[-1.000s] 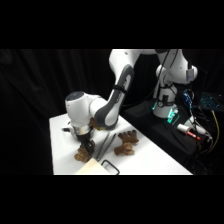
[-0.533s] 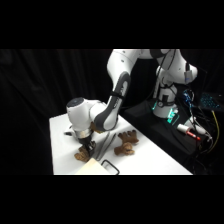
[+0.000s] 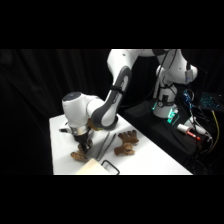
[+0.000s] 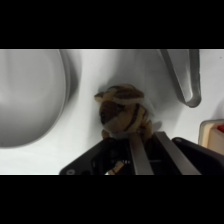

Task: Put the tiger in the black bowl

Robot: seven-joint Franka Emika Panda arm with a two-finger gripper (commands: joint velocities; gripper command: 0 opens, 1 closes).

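Note:
The tiger [image 3: 77, 155] is a small tan plush with dark stripes. It lies on the white table near the front left corner. In the wrist view the tiger [image 4: 122, 112] lies partly beyond my gripper [image 4: 147, 137], its lower end between the fingers. From the side, my gripper [image 3: 83, 146] stands low over the table, right at the tiger's upper right side. The black bowl is out of view in both frames.
A large grey bowl [image 4: 30, 95] sits left of the tiger in the wrist view. Metal tongs [image 3: 107, 145] lie between the tiger and a reddish-brown plush [image 3: 126, 144]. A cream box [image 3: 92, 167] stands at the table's front edge.
The arm has barely moved, and the gripper was already low, at the tiger's level. The tiger has shifted slightly left; nothing else on the table has moved.

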